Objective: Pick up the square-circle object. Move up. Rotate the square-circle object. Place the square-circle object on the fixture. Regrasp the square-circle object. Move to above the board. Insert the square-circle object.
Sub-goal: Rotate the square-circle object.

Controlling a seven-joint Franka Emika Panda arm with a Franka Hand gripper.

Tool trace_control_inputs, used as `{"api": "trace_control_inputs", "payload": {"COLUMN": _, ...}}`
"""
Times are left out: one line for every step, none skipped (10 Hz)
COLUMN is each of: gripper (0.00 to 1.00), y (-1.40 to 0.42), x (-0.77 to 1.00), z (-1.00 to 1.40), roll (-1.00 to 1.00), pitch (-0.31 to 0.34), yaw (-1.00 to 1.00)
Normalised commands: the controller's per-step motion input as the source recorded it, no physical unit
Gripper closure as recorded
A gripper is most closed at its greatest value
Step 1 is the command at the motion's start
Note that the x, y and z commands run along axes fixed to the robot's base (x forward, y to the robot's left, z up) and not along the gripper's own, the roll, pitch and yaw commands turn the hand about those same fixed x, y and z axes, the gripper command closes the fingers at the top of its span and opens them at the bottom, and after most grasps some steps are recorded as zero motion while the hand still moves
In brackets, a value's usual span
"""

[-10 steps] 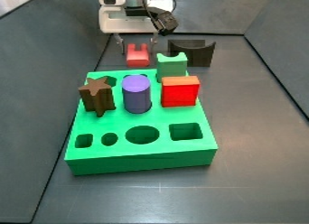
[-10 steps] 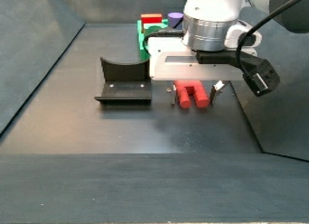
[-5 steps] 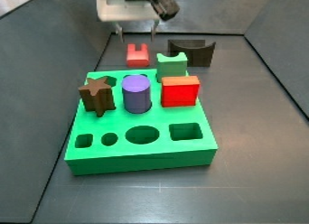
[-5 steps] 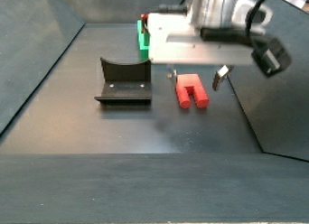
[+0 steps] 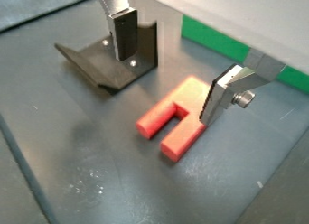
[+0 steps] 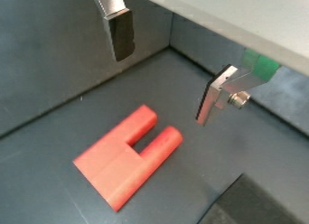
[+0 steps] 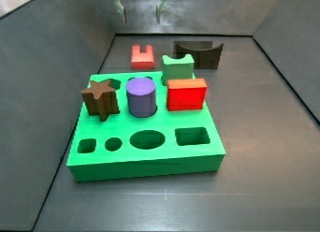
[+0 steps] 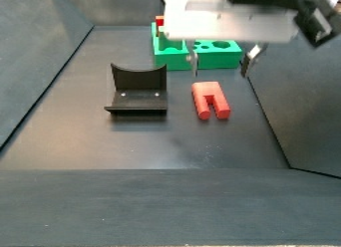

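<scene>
Below the gripper (image 5: 173,70), the square-circle object (image 5: 174,121) is seen lying flat on the dark floor, its two short legs pointing away from the square end. It lies under the gap between the two fingers, touched by neither — in both wrist views the silver plates hang above it with clear air between their tips and the red plastic. One finger (image 6: 121,29) is seen off to one side of the piece, its partner (image 6: 218,94) off to the opposite side, so the jaws are spread wide and nothing is held between them.

In a side view the gripper (image 8: 221,61) is raised well above the floor, its body partly cut off by the frame edge, with the red piece (image 8: 209,100) resting directly beneath. The fixture (image 8: 136,89) stands just beside the piece on the floor, apart from it. The board (image 7: 146,130) is set nearer the camera in a side view, carrying several coloured shapes, and the red piece (image 7: 144,56) is found beyond its far edge.
</scene>
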Motion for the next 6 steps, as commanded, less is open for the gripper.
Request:
{"api": "trace_control_inputs", "payload": {"gripper": 0.0, "y": 0.0, "x": 0.0, "z": 0.0, "roll": 0.0, "pitch": 0.0, "yaw": 1.0}}
{"api": "trace_control_inputs", "payload": {"gripper": 0.0, "y": 0.0, "x": 0.0, "z": -0.17, "roll": 0.0, "pitch": 0.0, "yaw": 1.0}}
{"api": "trace_control_inputs", "payload": {"gripper": 0.0, "y": 0.01, "x": 0.04, "z": -0.23, "roll": 0.0, "pitch": -0.001, "yaw": 1.0}}
{"api": "trace_control_inputs", "payload": {"gripper": 0.0, "y": 0.01, "x": 0.05, "z": -0.15, "roll": 0.0, "pitch": -0.002, "yaw": 1.0}}
{"api": "trace_control_inputs", "payload": {"gripper": 0.0, "y": 0.01, "x": 0.03, "z": -0.06, "roll": 0.0, "pitch": -0.002, "yaw": 1.0}}
{"api": "trace_control_inputs", "payload": {"gripper": 0.0, "y": 0.0, "x": 0.03, "z": -0.05, "roll": 0.0, "pitch": -0.003, "yaw": 1.0}}
